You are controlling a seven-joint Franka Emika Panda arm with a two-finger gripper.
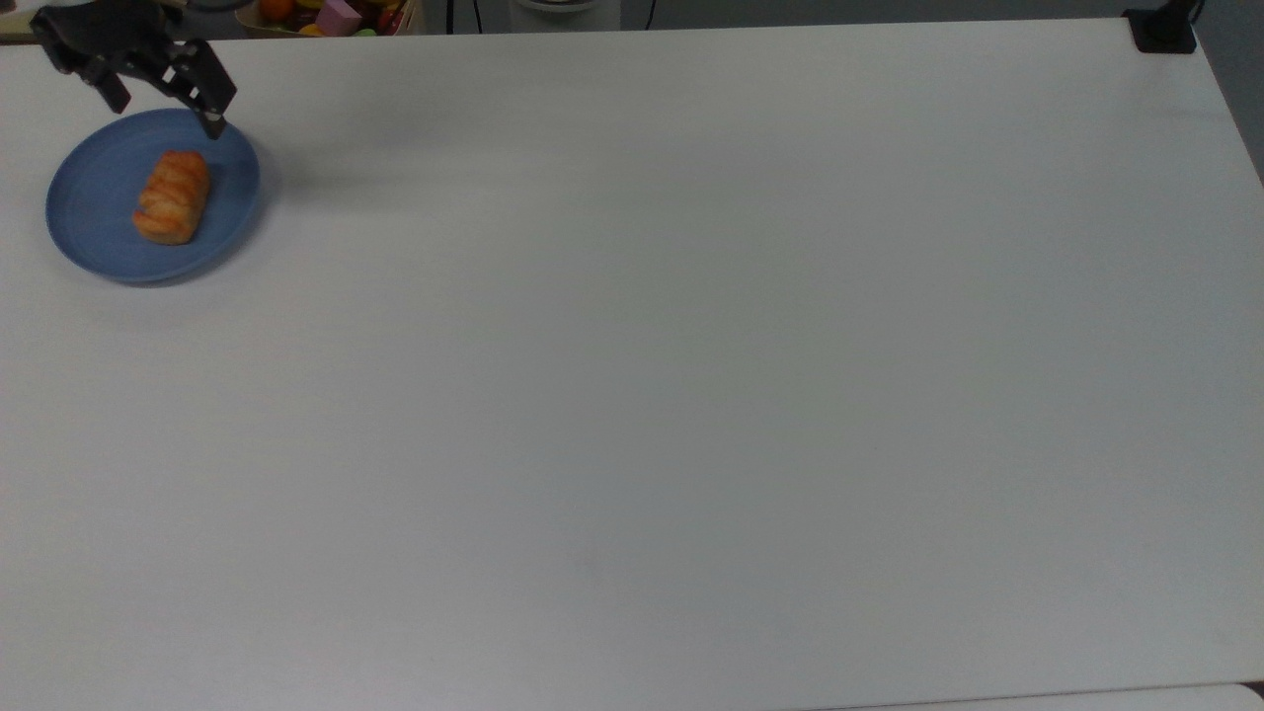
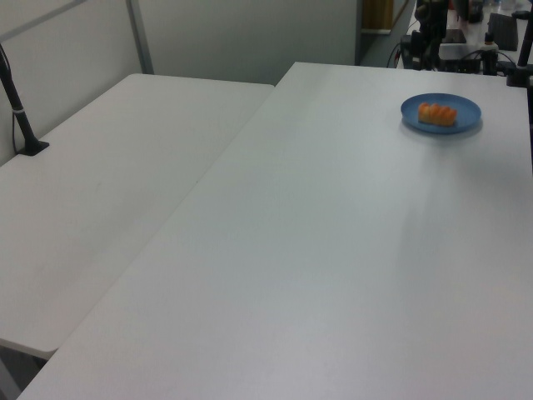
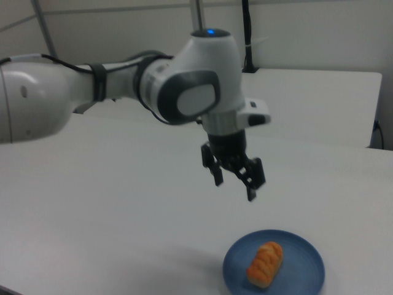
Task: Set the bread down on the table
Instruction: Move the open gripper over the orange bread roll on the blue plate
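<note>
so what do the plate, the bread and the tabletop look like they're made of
Blue plate: looks like matte plastic or glazed ceramic; even colour, faint concentric rings, no strong shine, so either is possible. Bread: golden-orange braided crust with paler sides; could be baked pastry or a model, not clear which. Table: smooth matte white, likely laminate or plastic; no grain visible.

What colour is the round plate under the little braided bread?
The round plate is blue, clearest in the right view.

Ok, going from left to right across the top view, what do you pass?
Blue plate with the bread on it and the open gripper above its far rim, then the long bare stretch of the table, then a black clamp at the far right corner.
</note>
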